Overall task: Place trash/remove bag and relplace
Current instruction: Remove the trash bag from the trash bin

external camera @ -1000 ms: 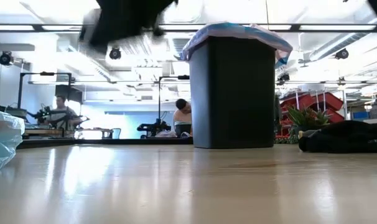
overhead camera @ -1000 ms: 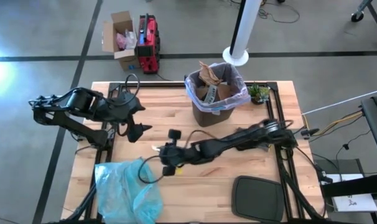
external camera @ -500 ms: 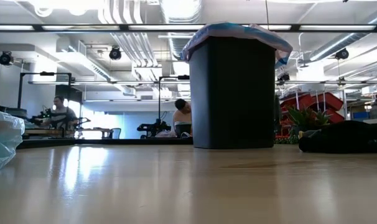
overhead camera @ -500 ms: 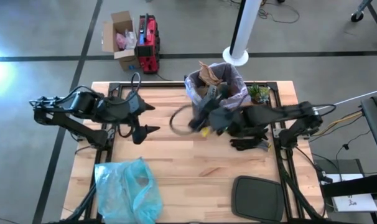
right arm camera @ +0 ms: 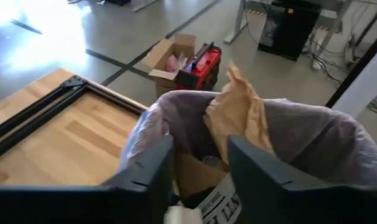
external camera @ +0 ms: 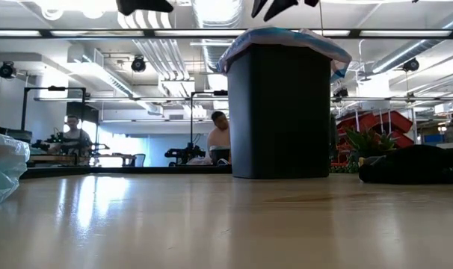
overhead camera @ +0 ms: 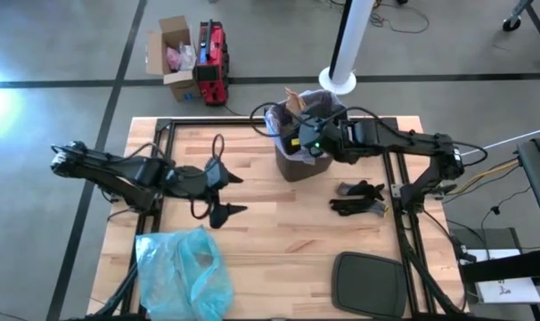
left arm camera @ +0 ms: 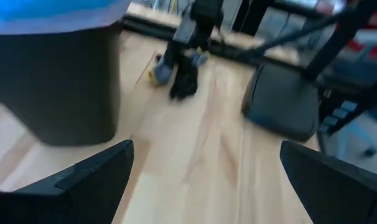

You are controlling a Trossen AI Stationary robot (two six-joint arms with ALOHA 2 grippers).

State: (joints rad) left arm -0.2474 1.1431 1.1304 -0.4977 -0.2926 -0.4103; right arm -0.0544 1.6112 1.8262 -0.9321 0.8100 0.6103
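Note:
The black bin point(overhead camera: 307, 147) stands at the table's far middle, lined with the lavender-pink bag point(right arm camera: 157, 121); its rim is folded over the bin's edge. Brown cardboard trash point(right arm camera: 238, 118) sticks up out of it. My right gripper point(right arm camera: 200, 146) hovers over the bin's mouth point(overhead camera: 298, 141), its fingers opening to let go of a small pale scrap. My left gripper point(overhead camera: 232, 193) is open over the bare table middle, left of the bin point(left arm camera: 51, 81), touching nothing. In the low view both grippers show only at the top edge, the right one point(external camera: 282, 6) above the bin. My right gripper has a small whitish scrap of trash point(right arm camera: 176, 214) between its fingers, seen only low between them in the wrist view. It comes at the bin from the table's right side, slanting down. The scrap is lifted clear, above the bag's opening. Which part it pinched I cannot tell.
A crumpled light-blue plastic bag point(overhead camera: 183, 272) lies at the table's near left. A black lid point(overhead camera: 368, 285) lies near right, a black glove point(overhead camera: 357, 198) right of the middle, and a small plant point(overhead camera: 370, 132) beside the bin. Bare wood lies between the arms.
My right gripper has risen from the table's middle beside the light-blue bag and swung toward the far edge, ending over the bin with the scrap. My left gripper has reached from the left side toward the table's middle and a little nearer, staying open.

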